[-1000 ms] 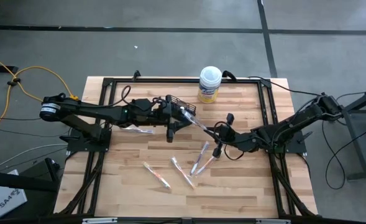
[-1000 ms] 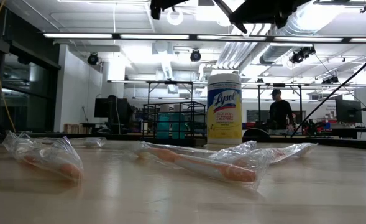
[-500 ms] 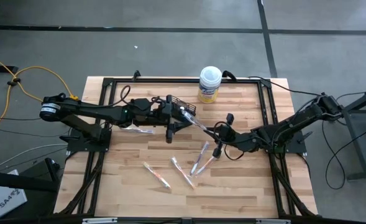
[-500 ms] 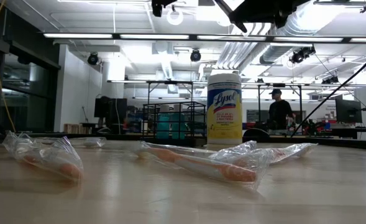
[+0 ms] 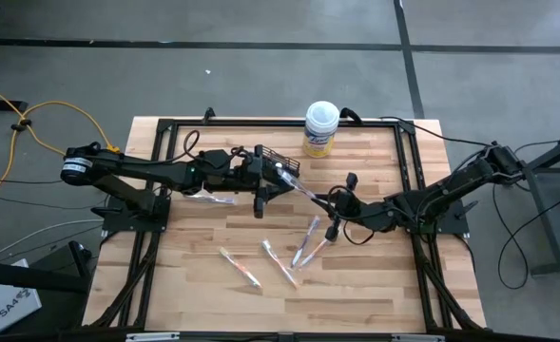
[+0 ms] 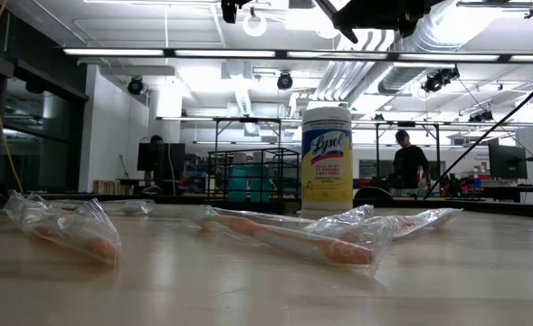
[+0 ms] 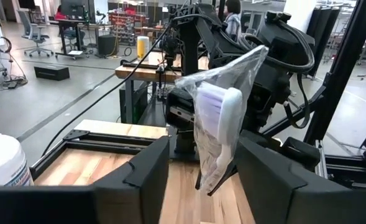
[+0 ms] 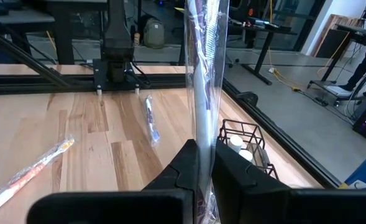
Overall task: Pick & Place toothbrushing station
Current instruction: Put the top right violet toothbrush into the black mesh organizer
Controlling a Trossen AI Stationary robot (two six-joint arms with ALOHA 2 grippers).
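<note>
With the right gripper (image 8: 202,163) clamped on one wrapped toothbrush (image 8: 202,74) beside the open-fingered left gripper (image 7: 201,180) near the frame's centre, the basket (image 5: 275,160) holds small capped items, while several toothbrushes (image 5: 281,264) lie on the surface (image 5: 375,285).

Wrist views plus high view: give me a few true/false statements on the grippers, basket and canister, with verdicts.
1. The right gripper is shut on a wrapped toothbrush. True.
2. The left gripper is clamped on that same toothbrush. False: its fingers stand open on either side of the brush head.
3. The wipes canister lies tipped on its side. False: it stands upright at the table's far edge.
4. Other wrapped toothbrushes lie loose on the table. True.
5. The wire basket is empty. False: the right wrist view shows small capped tubes in it.
</note>
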